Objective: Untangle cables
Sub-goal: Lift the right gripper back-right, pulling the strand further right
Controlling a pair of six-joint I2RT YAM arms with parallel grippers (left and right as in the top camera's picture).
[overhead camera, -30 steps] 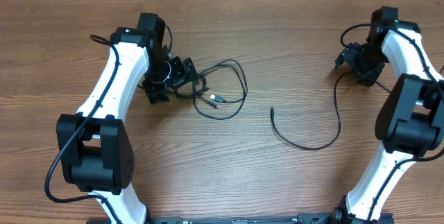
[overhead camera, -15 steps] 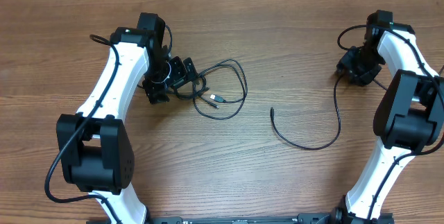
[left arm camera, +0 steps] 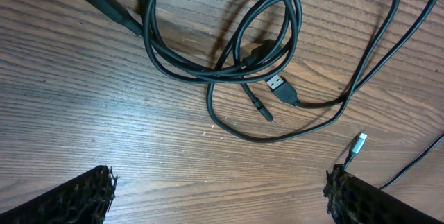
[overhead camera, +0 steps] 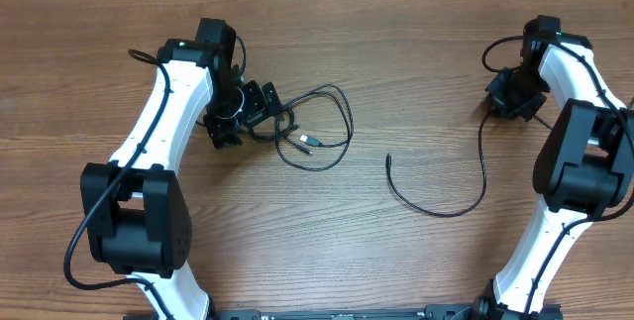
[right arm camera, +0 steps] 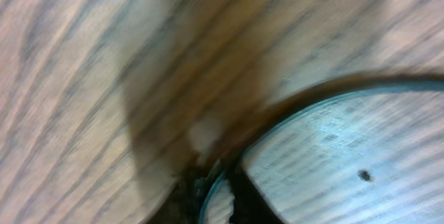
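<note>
A tangle of thin black cables [overhead camera: 322, 134] lies left of the table's middle, with a USB plug [left arm camera: 277, 85] and a silver-tipped end [left arm camera: 360, 140] showing in the left wrist view. My left gripper [overhead camera: 246, 114] sits at the tangle's left edge. It stands wide open [left arm camera: 218, 181] with only bare wood between its fingers [left arm camera: 83, 196]. A single loose cable [overhead camera: 464, 206] curves from the middle up to my right gripper [overhead camera: 502, 95] at the far right. In the blurred right wrist view its jaws [right arm camera: 215, 197] are closed on this thin cable [right arm camera: 291, 109].
The wooden table [overhead camera: 396, 43] runs under both arms. The left arm [overhead camera: 149, 152] and the right arm [overhead camera: 584, 161] stand along the two sides, and their bases are at the front edge.
The right gripper has closed from open onto the loose cable and shifted slightly. The left arm and the tangle have not moved.
</note>
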